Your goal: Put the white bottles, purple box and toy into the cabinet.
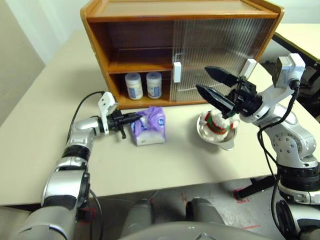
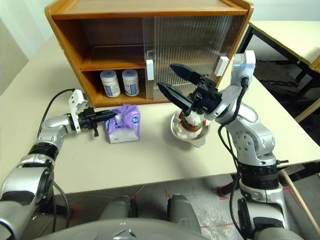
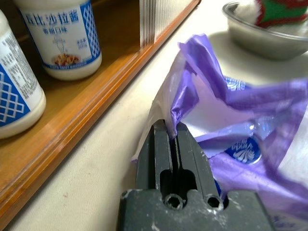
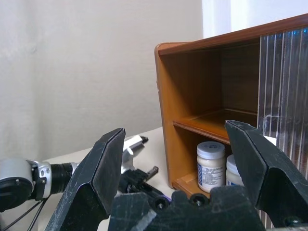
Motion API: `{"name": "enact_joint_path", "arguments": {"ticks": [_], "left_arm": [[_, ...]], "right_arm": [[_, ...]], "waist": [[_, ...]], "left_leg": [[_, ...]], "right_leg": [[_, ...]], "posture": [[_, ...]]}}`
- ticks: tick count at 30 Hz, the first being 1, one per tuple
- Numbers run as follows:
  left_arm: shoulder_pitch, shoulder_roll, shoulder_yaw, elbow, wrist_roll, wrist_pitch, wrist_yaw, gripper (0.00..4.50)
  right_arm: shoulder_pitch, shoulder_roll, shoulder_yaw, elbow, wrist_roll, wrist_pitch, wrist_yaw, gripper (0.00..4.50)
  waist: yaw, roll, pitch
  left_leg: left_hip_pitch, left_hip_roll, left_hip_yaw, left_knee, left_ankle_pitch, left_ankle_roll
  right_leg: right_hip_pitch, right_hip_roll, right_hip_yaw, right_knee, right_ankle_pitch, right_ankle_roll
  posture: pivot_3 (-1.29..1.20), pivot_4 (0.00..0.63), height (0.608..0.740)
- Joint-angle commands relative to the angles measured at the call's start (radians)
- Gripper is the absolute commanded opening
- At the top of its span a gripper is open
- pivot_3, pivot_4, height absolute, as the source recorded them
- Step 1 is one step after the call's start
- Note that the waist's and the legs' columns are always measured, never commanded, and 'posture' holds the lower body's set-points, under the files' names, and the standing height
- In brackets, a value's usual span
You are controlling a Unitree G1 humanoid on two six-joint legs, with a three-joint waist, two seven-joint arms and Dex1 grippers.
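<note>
Your left claw [image 1: 134,118] pinches the purple box [image 1: 149,126] on the counter [image 1: 170,160] before the cabinet [image 1: 150,30]. Right claw [image 1: 214,85] spread above the toy [image 1: 218,121]; white bottles [image 1: 143,84] sit inside.

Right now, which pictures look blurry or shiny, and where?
Left wrist view: the pincer base is soft, the bottle label crisp. Right wrist view: the near fingers are fairly sharp. Left eye view: the bowl rim gleams; the ribbed door hazes what's behind.

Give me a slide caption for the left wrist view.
Left gripper shut on the purple box beside the cabinet, white bottles already inside.
</note>
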Motion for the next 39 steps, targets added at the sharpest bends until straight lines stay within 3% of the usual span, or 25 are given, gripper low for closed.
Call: {"name": "enact_joint_path", "arguments": {"ticks": [1,6,10,17,31,39], "left_arm": [[0.041,0.021,0.023,-0.239,-0.079,0.171,0.017,0.05],[0.07,0.038,0.062,-0.549,-0.159,0.46,0.168,0.05],[0.072,0.035,0.082,-0.663,-0.174,0.562,0.283,0.05],[0.006,-0.019,0.128,-0.748,-0.16,0.668,0.589,0.05],[-0.058,-0.072,0.15,-0.893,-0.26,0.824,0.765,0.05],[-0.087,-0.147,0.17,-0.922,-0.213,0.84,1.025,0.05]], "right_arm": [[-0.011,0.001,0.005,0.013,-0.005,-0.008,0.008,4.5],[-0.023,0.008,0.01,0.03,-0.008,-0.012,0.017,4.5],[-0.027,0.012,0.012,0.037,-0.01,-0.014,0.022,4.5],[-0.017,0.018,0.013,0.029,-0.013,-0.015,0.025,4.5],[-0.002,0.021,0.012,0.018,-0.016,-0.018,0.022,4.5],[0.001,0.02,0.013,0.019,-0.015,-0.016,0.025,4.5]], "waist": [[0.0,0.0,0.0],[0.002,0.0,0.0],[0.003,0.0,0.0],[0.004,0.0,0.0],[0.003,0.0,0.0],[0.004,0.0,0.0]], "left_leg": [[0.0,0.0,0.0,0.0,0.0,0.0],[0.0,0.0,0.0,0.0,0.0,0.0],[0.001,0.0,0.0,0.0,0.0,0.0],[0.001,-0.001,-0.001,0.0,0.0,0.0],[0.001,-0.001,0.0,0.0,0.0,0.0],[0.001,-0.001,0.0,0.0,0.0,0.0]], "right_leg": [[0.0,0.0,0.0,0.0,0.0,0.0],[0.0,0.0,0.0,0.001,0.0,0.0],[0.001,0.0,0.0,0.001,0.0,0.0],[0.001,0.0,0.0,0.001,0.0,0.001],[0.001,0.0,0.001,0.001,0.0,0.001],[0.001,0.0,0.001,0.0,0.0,0.001]], "posture": [[0.03,0.0,0.74],[0.04,0.0,0.74],[0.04,0.0,0.74],[0.04,0.0,0.74],[0.03,0.0,0.74],[0.03,0.0,0.74]]}}
